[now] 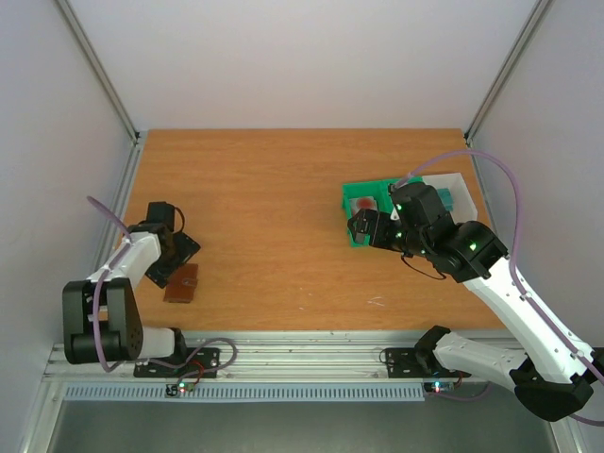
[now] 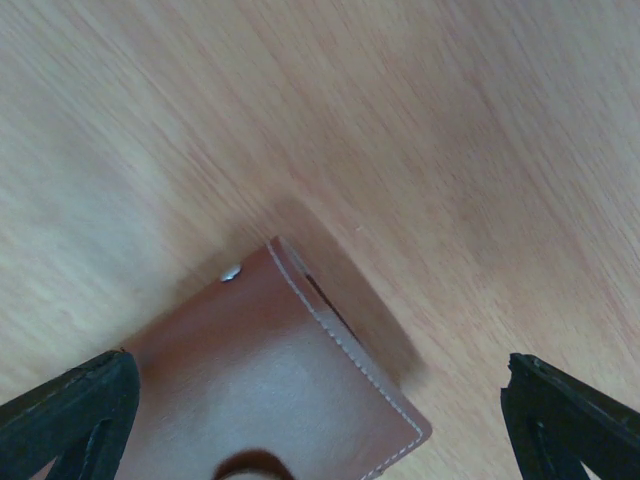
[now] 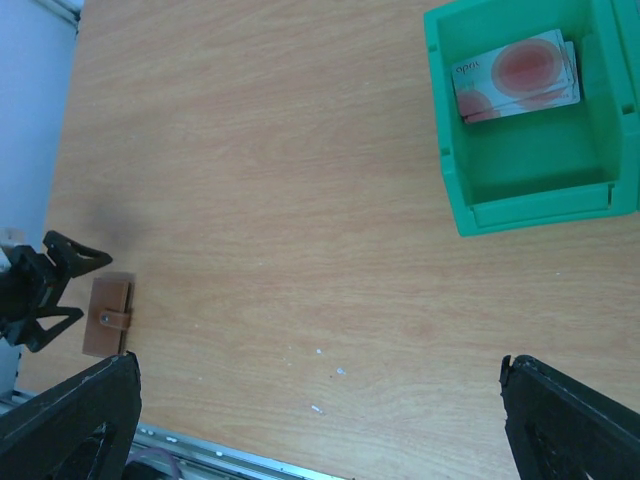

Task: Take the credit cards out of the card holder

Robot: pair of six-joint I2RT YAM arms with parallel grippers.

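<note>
Progress: by my reading, close to finished. The pale pinkish credit cards with red round blots (image 3: 517,73) are out, and the card holder is closed.
Left to do: possibly nothing. The closed holder hides whether any card remains inside.
Card holder: the small flat brown leather bifold wallet (image 2: 280,390) lies on the wooden table (image 1: 283,189) at the left side, its tab fastened.
Green plastic bin (image 3: 530,205): holds the cards, at least two stacked slightly askew at its far end.
White plastic bin (image 1: 453,179): just beside the green one. A teal object can be seen inside.
Left gripper (image 2: 320,365): fingers wide apart, holding nothing, poised over the wallet.
Right gripper (image 3: 320,365): fingers wide apart, empty, beside the green bin.
</note>
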